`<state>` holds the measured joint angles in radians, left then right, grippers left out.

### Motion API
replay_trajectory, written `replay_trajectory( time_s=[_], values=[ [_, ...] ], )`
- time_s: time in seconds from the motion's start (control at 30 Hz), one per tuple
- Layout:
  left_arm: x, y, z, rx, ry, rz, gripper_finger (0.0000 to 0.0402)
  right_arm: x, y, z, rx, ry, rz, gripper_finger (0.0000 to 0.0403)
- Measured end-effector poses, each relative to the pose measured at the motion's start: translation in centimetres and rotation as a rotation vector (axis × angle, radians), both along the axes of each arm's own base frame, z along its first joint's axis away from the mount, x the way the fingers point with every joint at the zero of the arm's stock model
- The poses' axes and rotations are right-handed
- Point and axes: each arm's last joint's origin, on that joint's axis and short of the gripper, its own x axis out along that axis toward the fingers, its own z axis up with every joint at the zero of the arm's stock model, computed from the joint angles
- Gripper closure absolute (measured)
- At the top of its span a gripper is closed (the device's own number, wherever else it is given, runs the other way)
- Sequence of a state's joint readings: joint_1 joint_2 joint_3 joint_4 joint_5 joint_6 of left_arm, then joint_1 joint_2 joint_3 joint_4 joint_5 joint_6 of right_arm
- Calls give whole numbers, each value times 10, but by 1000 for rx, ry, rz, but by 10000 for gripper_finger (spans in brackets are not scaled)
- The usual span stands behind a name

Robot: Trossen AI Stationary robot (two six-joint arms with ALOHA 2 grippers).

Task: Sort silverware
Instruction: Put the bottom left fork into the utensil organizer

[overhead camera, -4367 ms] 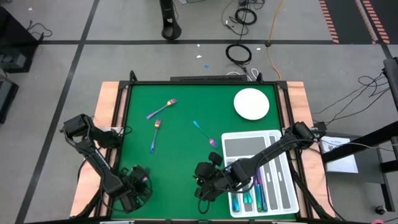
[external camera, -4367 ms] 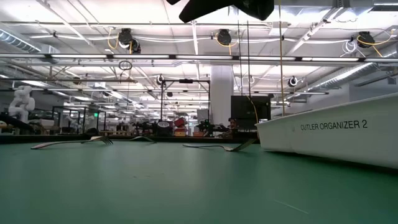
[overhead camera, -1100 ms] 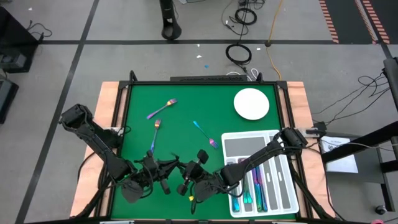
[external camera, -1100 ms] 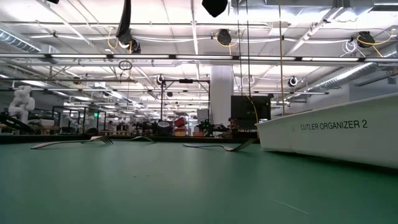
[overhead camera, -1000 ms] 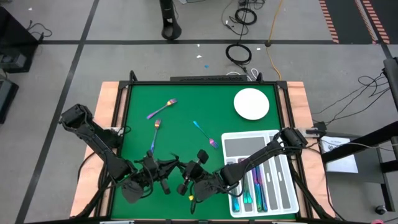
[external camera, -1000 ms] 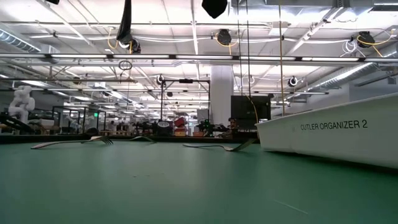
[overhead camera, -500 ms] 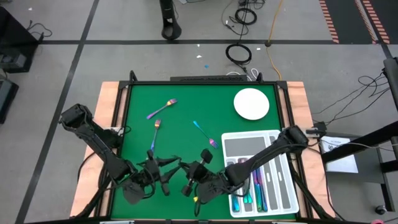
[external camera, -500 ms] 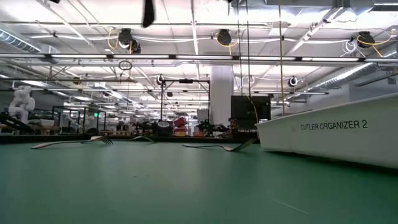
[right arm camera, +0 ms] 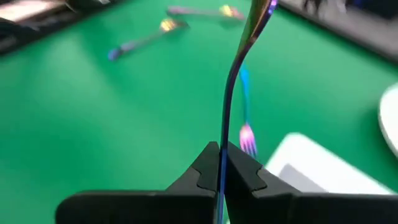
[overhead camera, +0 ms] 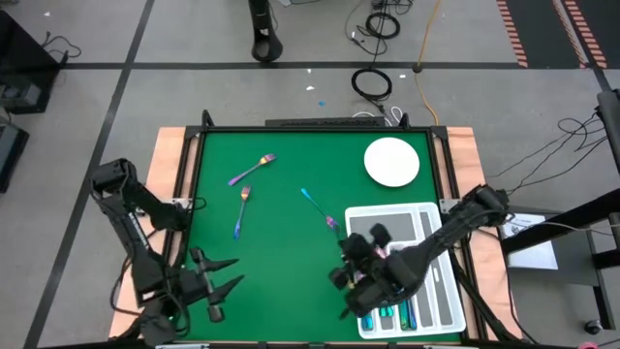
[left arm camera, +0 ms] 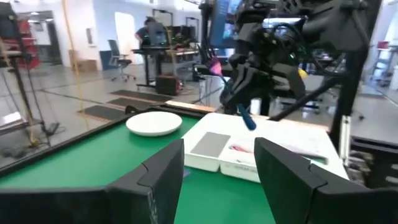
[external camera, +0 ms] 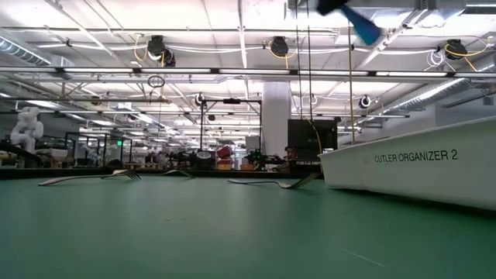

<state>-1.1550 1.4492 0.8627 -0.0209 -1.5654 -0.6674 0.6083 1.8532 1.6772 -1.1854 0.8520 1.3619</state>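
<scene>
My right gripper (right arm camera: pixel 221 165) is shut on a slim iridescent piece of silverware (right arm camera: pixel 233 81), above the middle of the white tray's left edge; the low view catches its blue end (external camera: pixel 363 25). My left gripper (left arm camera: pixel 217 162) stands open and level at the table's near left (overhead camera: pixel 228 274), holding nothing. Three more pieces lie flat on the green mat: two forks (overhead camera: pixel 254 169) (overhead camera: pixel 241 208) and a third piece (overhead camera: pixel 318 206). Several sorted pieces (overhead camera: pixel 392 310) lie in the tray's slots. My right gripper pinches the piece's thin shaft (right arm camera: pixel 222 146) between its two fingers, seen edge-on. The fingers slant down and cross the piece. It reaches out ahead of them to a curved end (right arm camera: pixel 264 9), and its blue end (left arm camera: pixel 246 117) hangs lower. It is lifted clear of mat and tray.
A round white plate (overhead camera: pixel 391 162) sits at the far right, behind the tray. The mat's raised black frame (overhead camera: pixel 194 194) runs round the table. Bare green mat (overhead camera: pixel 281 262) lies between the two grippers.
The two grippers met at the near middle of the table. My left gripper has opened, let go of the piece and swung back toward the near left corner. My right gripper has carried the piece up and toward the tray at the right, turning as it went.
</scene>
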Motion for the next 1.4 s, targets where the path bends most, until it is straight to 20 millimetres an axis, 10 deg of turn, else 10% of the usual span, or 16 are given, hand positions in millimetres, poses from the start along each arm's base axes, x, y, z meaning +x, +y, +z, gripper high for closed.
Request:
replay_trajectory(
  time_s=[0.47, 0.8, 1.4],
  values=[
    [-12, 4, -4, -38, -19, -29, 203, -36, -3, 1, 292, 247, -27, 403],
    [-18, 0, -3, -61, -12, -71, 203, -116, -55, 17, 457, -165, -92, 403],
    [-10, 7, -6, 4, 37, -55, 203, -100, -25, -62, 691, -437, 123, 403]
  ],
)
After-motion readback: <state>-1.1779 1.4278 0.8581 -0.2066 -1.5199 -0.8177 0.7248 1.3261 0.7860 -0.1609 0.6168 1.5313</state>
